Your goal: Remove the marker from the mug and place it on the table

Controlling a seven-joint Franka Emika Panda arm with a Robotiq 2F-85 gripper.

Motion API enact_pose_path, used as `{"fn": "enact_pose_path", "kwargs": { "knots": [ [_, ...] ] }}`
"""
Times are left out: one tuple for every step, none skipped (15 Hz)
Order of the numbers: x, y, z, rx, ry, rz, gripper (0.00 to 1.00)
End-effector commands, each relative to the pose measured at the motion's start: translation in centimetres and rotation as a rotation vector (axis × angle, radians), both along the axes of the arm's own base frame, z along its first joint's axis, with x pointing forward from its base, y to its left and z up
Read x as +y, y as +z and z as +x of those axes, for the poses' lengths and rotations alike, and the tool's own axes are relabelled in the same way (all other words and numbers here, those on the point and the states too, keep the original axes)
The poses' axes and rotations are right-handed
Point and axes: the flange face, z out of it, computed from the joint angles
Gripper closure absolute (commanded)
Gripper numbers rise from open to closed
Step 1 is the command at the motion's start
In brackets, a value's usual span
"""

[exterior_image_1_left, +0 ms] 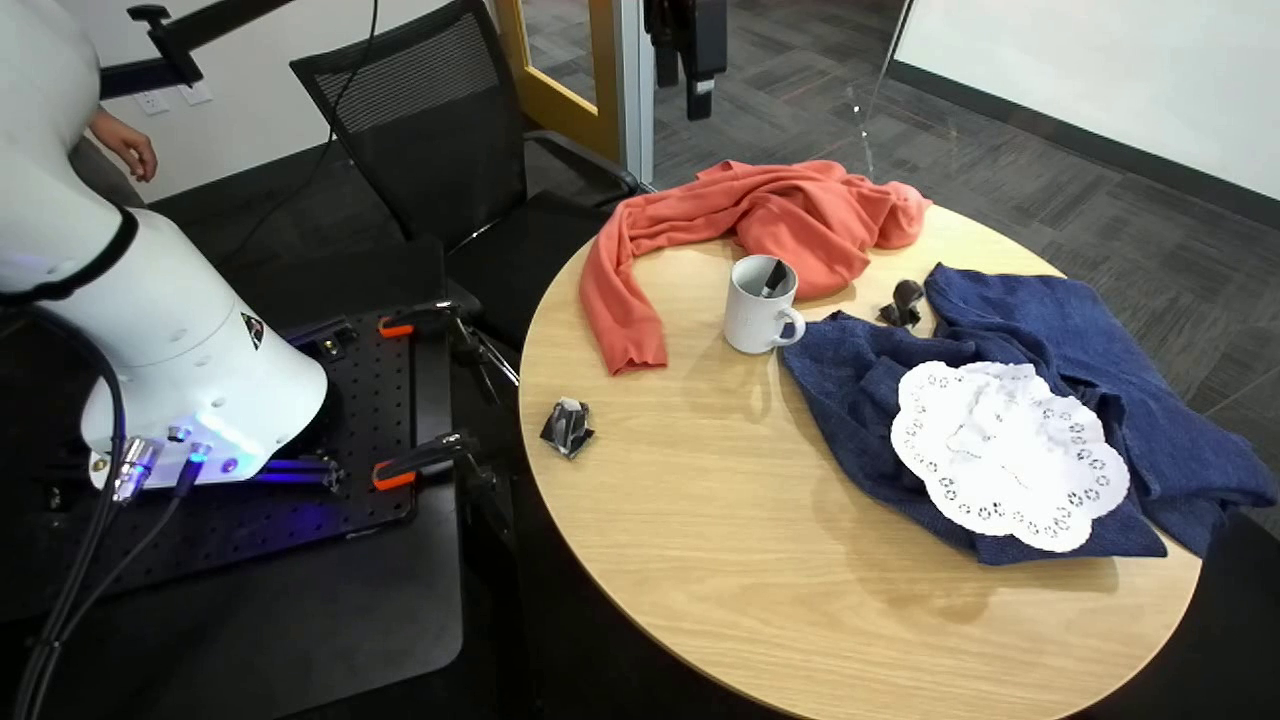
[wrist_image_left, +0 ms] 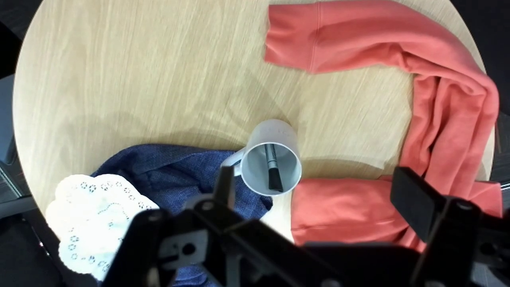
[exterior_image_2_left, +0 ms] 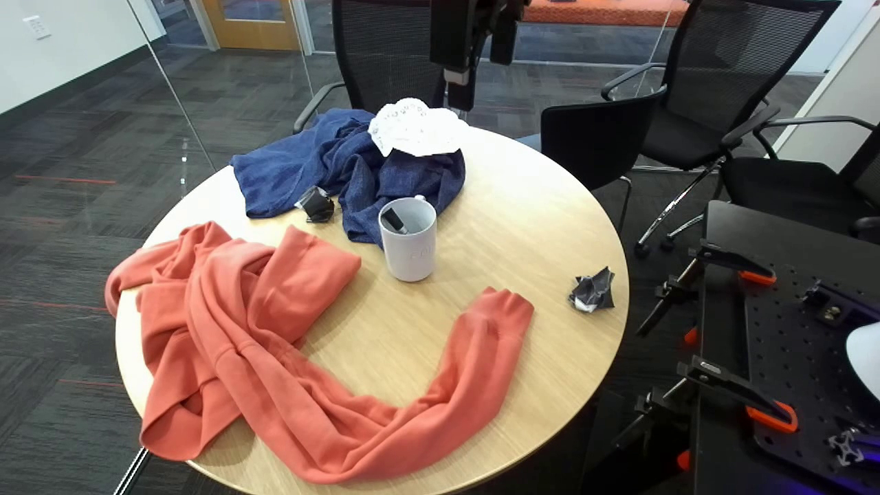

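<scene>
The white mug [exterior_image_1_left: 748, 318] stands upright on the round tan table [exterior_image_1_left: 700, 490], its handle close to a blue cloth; it also shows in an exterior view [exterior_image_2_left: 410, 256] and the wrist view [wrist_image_left: 275, 129]. The marker [wrist_image_left: 273, 169], dark with a whitish band, leans inside the mug with its black end near the rim. It shows in both exterior views [exterior_image_1_left: 774, 278] [exterior_image_2_left: 394, 221]; its lower end is hidden by the mug wall. My gripper [wrist_image_left: 312, 179] is open and empty, high above the table and apart from the mug. It also shows in both exterior views [exterior_image_1_left: 684, 85] [exterior_image_2_left: 483, 72].
An orange sweatshirt [exterior_image_2_left: 261, 337] lies beside the mug. A blue cloth [exterior_image_1_left: 850, 400] with a white doily [exterior_image_1_left: 1005, 455] on it lies on the mug's handle side. A small black object [exterior_image_1_left: 903, 302] sits between the cloths. Another crumpled black piece [exterior_image_1_left: 568, 428] lies near the table edge.
</scene>
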Motion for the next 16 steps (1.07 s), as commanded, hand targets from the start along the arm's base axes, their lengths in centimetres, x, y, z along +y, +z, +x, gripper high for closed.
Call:
{"fn": "enact_pose_path", "kwargs": {
  "knots": [
    [-0.3,-0.3,0.6,-0.03,-0.012,-0.016,0.0],
    [-0.4,-0.7,1.0,-0.04,-0.014,-0.016,0.0],
    [-0.5,-1.3,1.6,-0.062,-0.012,-0.019,0.0],
    [-0.7,-1.8,2.1,-0.078,-0.01,-0.014,0.0],
    [-1.0,-2.6,2.7,-0.097,-0.016,-0.009,0.0],
    [-1.3,-3.4,3.2,-0.108,-0.022,-0.004,0.0],
    [-1.6,-4.2,3.6,-0.118,-0.023,-0.009,0.0],
    [-2.0,-5.2,4.1,-0.123,-0.026,-0.004,0.0],
    [-2.3,-6.1,4.5,-0.128,-0.031,-0.002,0.0],
    [-2.7,-7.1,4.9,-0.13,-0.03,0.005,0.0],
    [-3.0,-7.9,5.2,-0.129,-0.03,0.011,0.0],
    [-3.2,-8.9,5.5,-0.128,-0.031,0.014,0.0],
    [-3.3,-9.7,5.7,-0.123,-0.03,0.022,0.0],
    [-3.3,-10.5,6.0,-0.116,-0.03,0.026,0.0],
    [-3.3,-11.2,6.2,-0.108,-0.029,0.03,0.0],
    [-3.3,-11.8,6.4,-0.1,-0.028,0.032,0.0]
  ]
}}
